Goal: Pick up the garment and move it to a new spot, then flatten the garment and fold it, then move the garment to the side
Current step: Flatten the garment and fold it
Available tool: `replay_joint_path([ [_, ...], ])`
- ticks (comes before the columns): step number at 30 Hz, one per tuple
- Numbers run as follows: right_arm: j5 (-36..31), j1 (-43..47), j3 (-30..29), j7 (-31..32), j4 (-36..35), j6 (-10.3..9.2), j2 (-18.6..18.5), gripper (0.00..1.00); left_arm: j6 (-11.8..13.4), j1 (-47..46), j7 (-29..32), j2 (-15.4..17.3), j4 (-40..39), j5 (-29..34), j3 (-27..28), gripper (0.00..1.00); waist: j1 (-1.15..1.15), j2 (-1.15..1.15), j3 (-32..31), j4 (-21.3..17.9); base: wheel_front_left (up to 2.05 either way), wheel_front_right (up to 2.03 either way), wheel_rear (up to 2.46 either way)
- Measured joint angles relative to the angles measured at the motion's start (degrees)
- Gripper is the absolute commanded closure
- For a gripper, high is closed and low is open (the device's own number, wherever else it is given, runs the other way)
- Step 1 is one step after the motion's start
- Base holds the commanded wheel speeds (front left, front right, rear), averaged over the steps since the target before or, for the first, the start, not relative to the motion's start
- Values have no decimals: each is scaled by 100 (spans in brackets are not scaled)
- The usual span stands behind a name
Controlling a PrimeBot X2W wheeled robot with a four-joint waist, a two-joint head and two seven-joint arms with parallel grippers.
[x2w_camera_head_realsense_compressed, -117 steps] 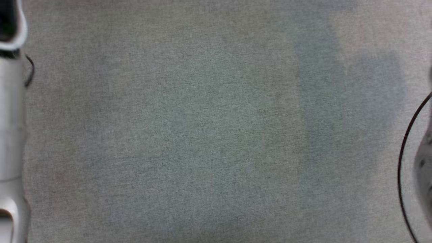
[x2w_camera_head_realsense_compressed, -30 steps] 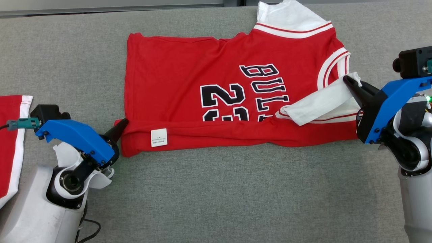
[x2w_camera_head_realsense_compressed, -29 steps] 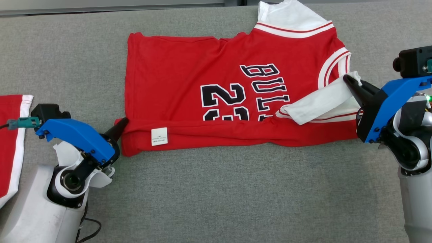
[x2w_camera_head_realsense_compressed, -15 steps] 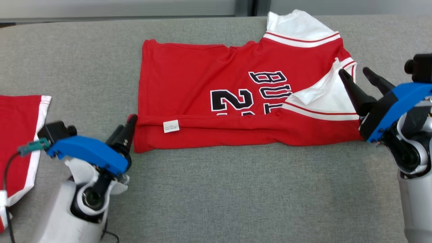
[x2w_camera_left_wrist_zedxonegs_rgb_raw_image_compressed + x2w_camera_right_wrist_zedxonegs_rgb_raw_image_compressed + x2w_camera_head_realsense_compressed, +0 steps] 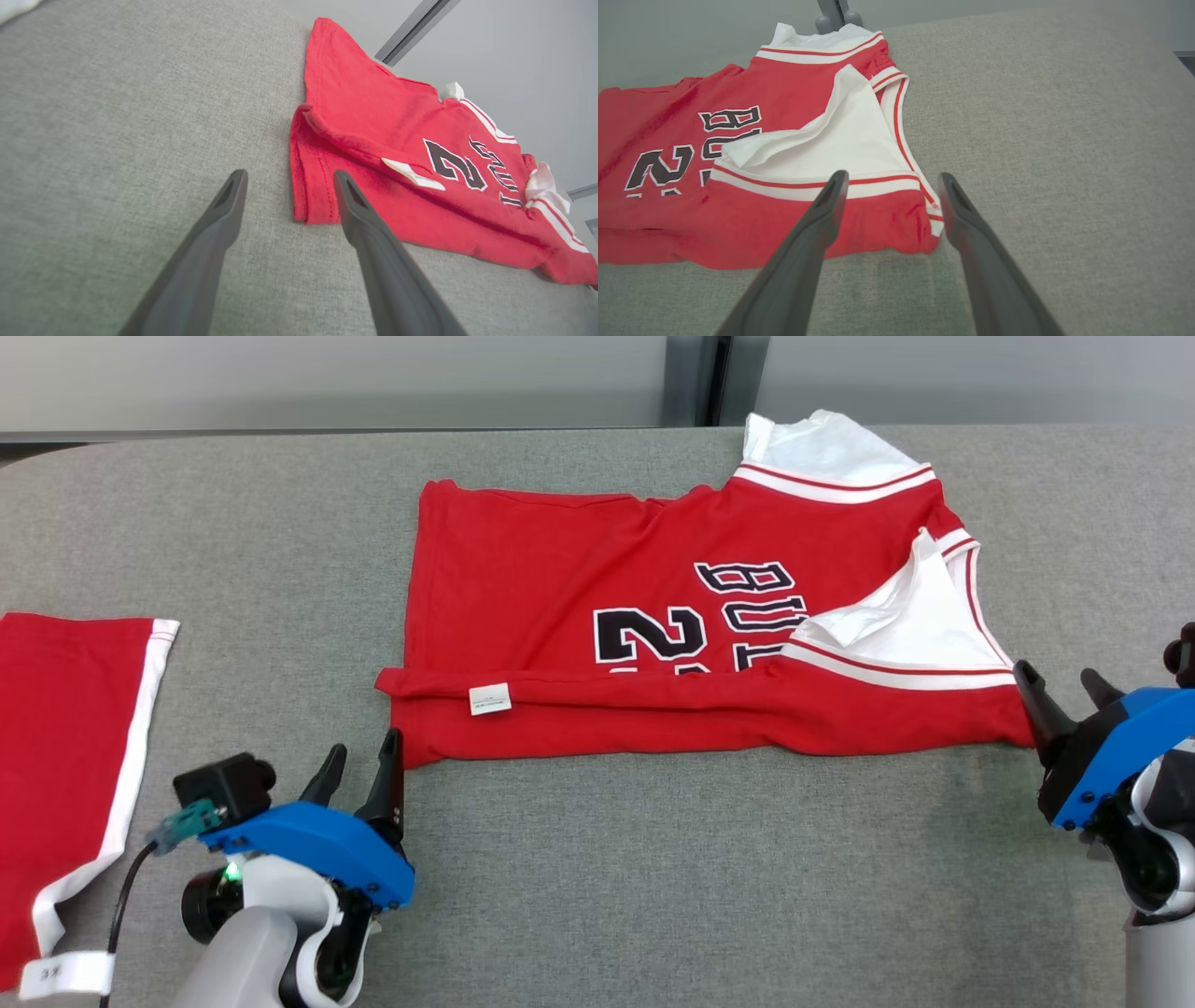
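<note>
The shirt point(image 5: 560, 569) is soft and light, so I would pinch its near corners. Both my jaws stand apart, holding nothing.

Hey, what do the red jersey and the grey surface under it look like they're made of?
Red jersey: probably a soft, matte knit, cotton or polyester; it folds limply and shows stitched hems. Grey surface: apparently woven cloth, matte; a fine heathered weave shows.

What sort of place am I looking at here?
Probably a robotics test room: a red jersey lies half-folded on a grey cloth-covered table, bare grey wall panels stand behind, and the left gripper and right gripper flank it, jaws open.
</note>
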Motion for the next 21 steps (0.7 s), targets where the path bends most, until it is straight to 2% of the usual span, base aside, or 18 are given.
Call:
replay_joint_path([
  [4,-326,-31,-154,22,177,0,177,0,203,-305,107,14,260,346,-233,0,0,0,50,-47,0,0,0],
  [10,-651,-388,-282,22,686,0,310,0,363,-691,299,-22,759,642,-510,0,0,0,210,-119,0,0,0],
  [15,-922,-601,-350,97,1157,0,339,0,377,-932,326,-53,1021,736,-604,0,0,0,369,-126,0,0,0],
  [20,-1004,-696,-293,193,1390,-1,331,0,293,-1121,615,-62,1206,746,-757,0,-1,0,453,-92,0,0,0],
  [21,-989,-699,-270,226,1414,-3,331,61,267,-1155,699,-59,1229,745,-784,35,-1,0,455,-86,0,0,0],
])
